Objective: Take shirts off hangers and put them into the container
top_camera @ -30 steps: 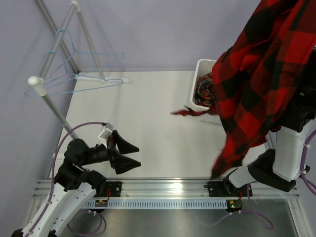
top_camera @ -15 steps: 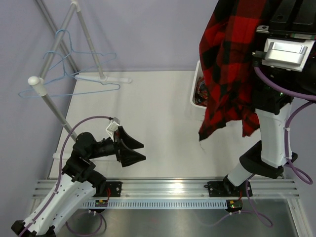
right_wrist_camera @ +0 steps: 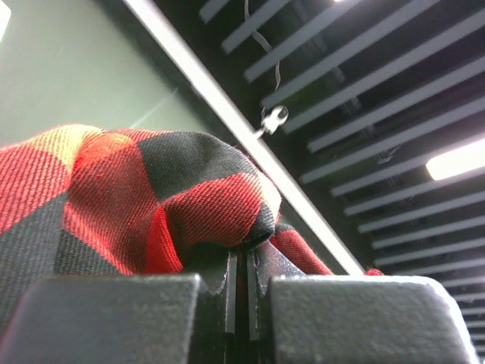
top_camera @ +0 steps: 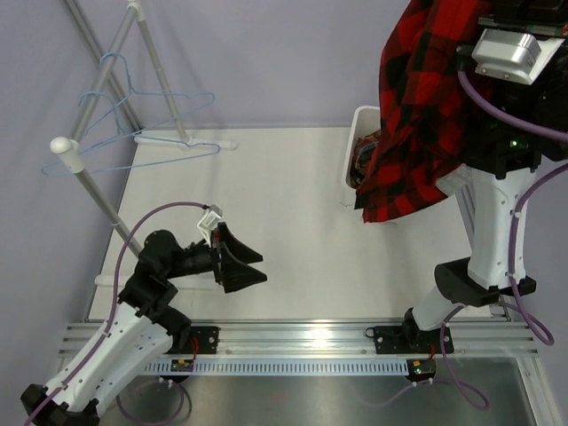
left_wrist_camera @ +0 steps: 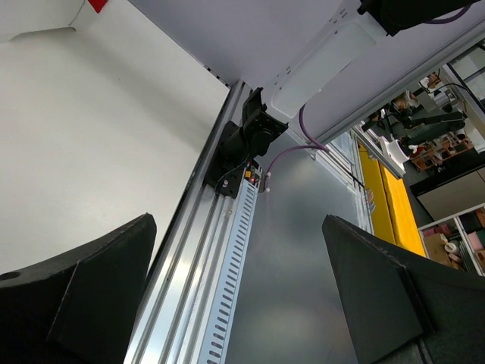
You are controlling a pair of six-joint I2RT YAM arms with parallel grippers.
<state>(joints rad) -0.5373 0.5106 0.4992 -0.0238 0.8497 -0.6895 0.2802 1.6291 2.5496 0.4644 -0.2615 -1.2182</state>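
A red-and-black check shirt (top_camera: 417, 115) hangs high at the right, its lower hem over the white container (top_camera: 358, 124). My right gripper (right_wrist_camera: 242, 262) is shut on a fold of that shirt (right_wrist_camera: 114, 197); in the top view its fingers are out of frame. Inside the container lies a second, multicolour plaid shirt (top_camera: 366, 158). Light-blue wire hangers (top_camera: 133, 133) hang bare on the rack at the far left. Low over the near-left table, my left gripper (top_camera: 259, 268) is open and empty, with nothing between its fingers (left_wrist_camera: 98, 296).
The white-and-grey rack poles (top_camera: 160, 75) rise at the far left, one ending in a round knob (top_camera: 64, 146). The aluminium base rail (top_camera: 302, 342) runs along the near edge, and the right arm's white upright link (top_camera: 493, 222) stands beside the container.
The right arm has swung the red-and-black shirt back, and its hem still hangs over the container. The left gripper has edged right, still open. The hangers sway slightly.
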